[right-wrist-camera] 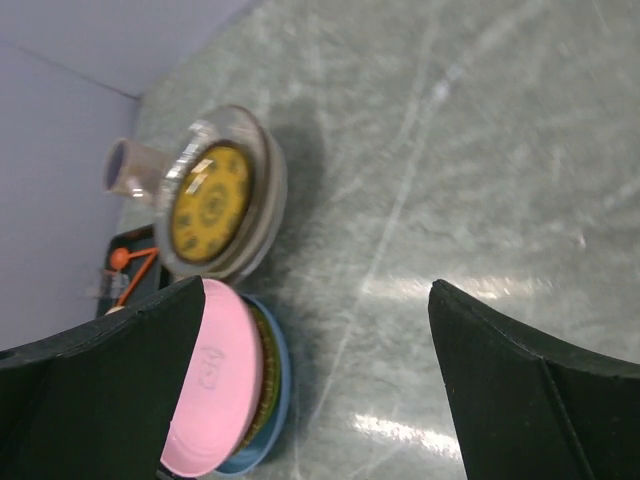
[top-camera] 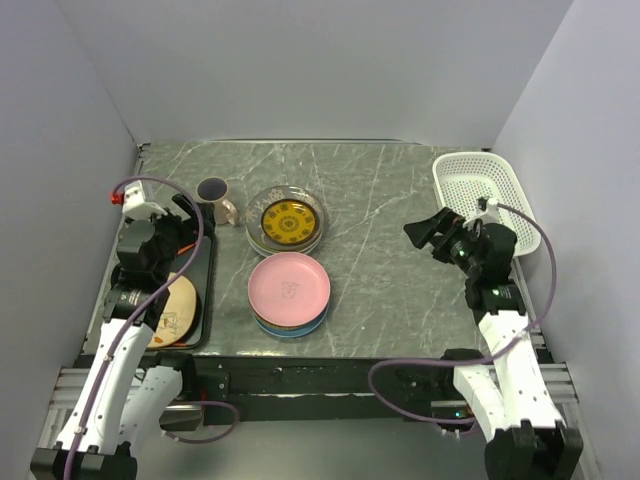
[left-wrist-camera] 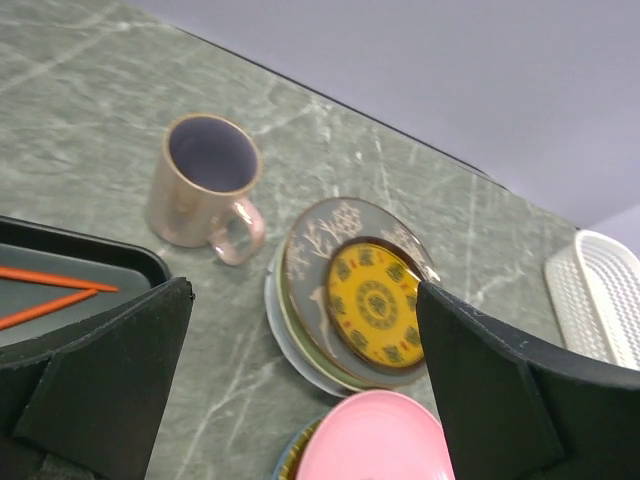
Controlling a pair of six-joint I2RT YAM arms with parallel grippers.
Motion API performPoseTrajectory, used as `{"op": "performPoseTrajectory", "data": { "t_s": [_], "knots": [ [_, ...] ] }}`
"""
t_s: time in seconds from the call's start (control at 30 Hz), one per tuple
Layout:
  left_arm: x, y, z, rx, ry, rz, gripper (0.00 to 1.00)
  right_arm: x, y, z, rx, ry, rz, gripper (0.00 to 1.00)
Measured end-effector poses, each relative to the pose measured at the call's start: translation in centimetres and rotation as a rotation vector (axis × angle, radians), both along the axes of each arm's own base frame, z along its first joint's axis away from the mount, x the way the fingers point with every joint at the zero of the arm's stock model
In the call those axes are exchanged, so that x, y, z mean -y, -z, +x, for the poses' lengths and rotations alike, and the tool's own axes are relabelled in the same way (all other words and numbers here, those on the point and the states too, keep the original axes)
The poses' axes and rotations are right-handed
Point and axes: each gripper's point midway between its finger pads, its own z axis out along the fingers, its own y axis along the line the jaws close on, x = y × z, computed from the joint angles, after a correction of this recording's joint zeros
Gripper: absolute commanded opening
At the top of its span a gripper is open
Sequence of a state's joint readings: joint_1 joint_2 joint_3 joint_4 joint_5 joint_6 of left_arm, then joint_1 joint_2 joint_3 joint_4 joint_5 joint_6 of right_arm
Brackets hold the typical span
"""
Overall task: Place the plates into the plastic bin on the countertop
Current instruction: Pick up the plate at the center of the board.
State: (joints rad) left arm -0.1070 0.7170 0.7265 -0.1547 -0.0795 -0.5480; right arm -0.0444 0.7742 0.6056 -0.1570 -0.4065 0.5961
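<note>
Left fingers (left-wrist-camera: 100, 390) and right fingers (right-wrist-camera: 100, 380) gape empty; white lattice plastic bin (top-camera: 480, 180) unfilled; next I'd grasp the round pink plate (top-camera: 289, 285).

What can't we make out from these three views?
- Pink plate: covers its stack, top view; count unclear.
- Black tray: left arm covers most contents, top view.
- Plastic bin: cut by the frame edge, left wrist view.
- Mug: blurred, half behind yellow plate, right wrist view.

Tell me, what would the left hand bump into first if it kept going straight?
Probably the yellow plate, sitting between the left hand's open fingers; depth is hard to judge.
</note>
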Motion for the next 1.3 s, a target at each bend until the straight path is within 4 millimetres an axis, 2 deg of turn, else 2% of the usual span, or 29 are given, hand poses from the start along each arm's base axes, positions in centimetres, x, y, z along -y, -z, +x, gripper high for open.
{"op": "performPoseTrajectory", "data": {
  "t_s": [0.1, 0.23, 0.4, 0.47, 0.63, 0.8, 0.87, 1.07, 1.2, 1.3],
  "knots": [
    [0.9, 0.2, 0.3, -0.016, 0.043, -0.019, 0.99, -0.7, -3.3, -1.1, 0.118, -0.045, -0.014, 1.0],
    [1.9, 2.8, 1.2, -0.111, 0.085, -0.047, 0.99, -1.4, -4.5, -2.3, 0.179, -0.095, -0.017, 1.0],
    [2.9, 5.9, 1.0, -0.209, 0.119, -0.085, 0.99, -2.1, -3.2, -3.1, 0.155, -0.138, -0.016, 1.0],
    [3.1, 6.5, 0.7, -0.227, 0.126, -0.097, 0.99, -2.1, -2.5, -3.3, 0.13, -0.144, -0.018, 1.0],
    [3.5, 6.0, 0.1, -0.22, 0.139, -0.139, 0.99, -2.1, -1.4, -3.5, 0.082, -0.153, -0.029, 1.0],
    [4.2, 5.3, -0.4, -0.205, 0.184, -0.154, 0.99, -2.4, -1.5, -3.4, 0.063, -0.174, -0.028, 1.0],
    [4.7, 5.8, -0.6, -0.229, 0.207, -0.16, 0.99, -2.6, -1.8, -3.4, 0.061, -0.188, -0.023, 1.0],
    [6.5, 9.1, -1.4, -0.382, 0.305, -0.2, 0.99, -3.3, -1.5, -3.5, 0.039, -0.232, 0.003, 1.0],
    [7.6, 9.8, -2.4, -0.437, 0.357, -0.243, 0.97, -3.9, -1.6, -3.8, 0.044, -0.263, 0.022, 1.0],
    [7.9, 10.2, -3.0, -0.468, 0.377, -0.257, 0.93, -4.6, -0.9, -4.1, 0.034, -0.288, 0.036, 1.0]
  ]
}}
